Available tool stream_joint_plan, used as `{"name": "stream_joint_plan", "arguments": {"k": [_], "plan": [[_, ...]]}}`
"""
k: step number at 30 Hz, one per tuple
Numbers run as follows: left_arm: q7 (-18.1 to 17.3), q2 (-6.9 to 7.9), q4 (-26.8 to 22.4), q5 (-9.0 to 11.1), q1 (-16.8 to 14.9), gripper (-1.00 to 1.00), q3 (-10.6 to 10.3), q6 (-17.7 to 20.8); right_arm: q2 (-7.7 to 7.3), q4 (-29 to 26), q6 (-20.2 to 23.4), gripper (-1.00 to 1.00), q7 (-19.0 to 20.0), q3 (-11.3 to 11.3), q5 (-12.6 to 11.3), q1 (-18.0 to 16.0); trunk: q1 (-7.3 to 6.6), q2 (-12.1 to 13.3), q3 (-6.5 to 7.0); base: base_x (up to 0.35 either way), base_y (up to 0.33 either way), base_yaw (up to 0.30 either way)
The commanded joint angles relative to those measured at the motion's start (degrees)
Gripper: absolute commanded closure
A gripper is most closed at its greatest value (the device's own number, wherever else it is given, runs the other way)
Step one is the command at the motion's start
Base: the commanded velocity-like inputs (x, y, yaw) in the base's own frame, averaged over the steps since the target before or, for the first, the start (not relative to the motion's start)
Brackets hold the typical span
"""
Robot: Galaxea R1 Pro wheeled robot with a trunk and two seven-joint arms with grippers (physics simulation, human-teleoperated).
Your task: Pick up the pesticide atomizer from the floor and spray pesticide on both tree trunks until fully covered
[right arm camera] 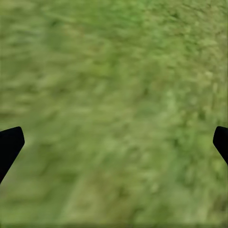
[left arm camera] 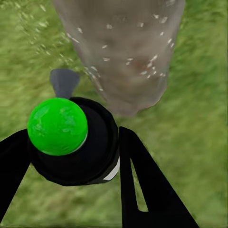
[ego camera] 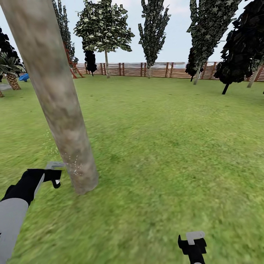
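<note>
Grass [ego camera: 165,146] covers most of the head view, running back to a brown slatted fence [ego camera: 161,69] across the upper part of the frame, with a row of trees [ego camera: 104,29] in front of it whose crowns are cut off at the top edge. A thick pale trunk [ego camera: 55,95] leans from the upper left corner down to the lower left, its crown out of frame. Whitish specks [ego camera: 73,165] dot its base and the air just left of it; they are too fine to count.

The left pincer [ego camera: 55,176] sits at the lower left, just beside the trunk's foot. In the left wrist view its fingers [left arm camera: 147,190] are clamped on the spray bottle [left arm camera: 80,147], seen end-on as a black round body with a bright green ball on it and a grey nozzle; its length is hidden.

The right pincer [ego camera: 192,244] is at the bottom edge, partly cut off. In its wrist view the fingertips [right arm camera: 9,145] stand wide apart over blurred grass.
</note>
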Motion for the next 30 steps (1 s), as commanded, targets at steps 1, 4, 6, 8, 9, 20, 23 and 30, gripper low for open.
{"name": "stream_joint_plan", "arguments": {"k": [1,4,6,8,9,20,23,30], "plan": [[-1.25,0.40,-0.09,-0.37,-0.07,1.00,0.25,0.41,0.02,0.09,-0.22,-1.00,-0.14,-0.44,0.60,-0.05,-0.01,-0.02,-0.05,0.000,0.000,0.000],[-3.47,0.07,-1.10,-0.36,-0.11,1.00,0.18,0.63,0.02,0.09,-0.22,-1.00,-0.14,-0.41,0.60,-0.05,-0.01,-0.02,-0.05,0.000,0.000,0.000],[-4.02,-0.64,-2.85,-0.33,-0.11,1.00,0.17,0.94,0.02,0.09,-0.22,-1.00,-0.14,-0.43,0.60,-0.05,-0.01,-0.02,-0.05,0.000,0.000,0.000],[-4.64,-1.70,-5.83,-0.33,-0.01,1.00,0.15,3.65,0.02,0.09,-0.22,-1.00,-0.14,-0.42,0.60,-0.05,-0.01,-0.02,-0.05,0.000,0.000,0.000],[-4.84,-1.72,-6.95,-0.32,0.02,1.00,0.12,4.96,0.02,0.09,-0.22,-1.00,-0.14,-0.41,0.60,-0.05,-0.01,-0.02,-0.05,0.000,0.000,0.000],[-7.22,0.54,-16.40,-0.61,-0.18,1.00,0.13,11.55,-0.77,0.09,-0.22,-1.00,-0.14,-0.45,0.60,-0.05,-0.01,-0.02,-0.05,-0.063,0.000,0.000],[-7.22,0.73,-16.66,-0.64,0.01,1.00,0.10,11.70,-0.77,0.13,-0.20,-1.00,-0.14,-0.45,0.60,-0.05,-0.01,-0.02,-0.05,-0.013,0.000,0.000],[-7.13,0.17,-16.63,-0.69,0.45,1.00,0.00,11.69,-0.77,0.12,-0.16,-1.00,-0.14,-0.42,0.60,-0.05,-0.01,-0.02,-0.05,-0.001,-0.077,0.000]]}}
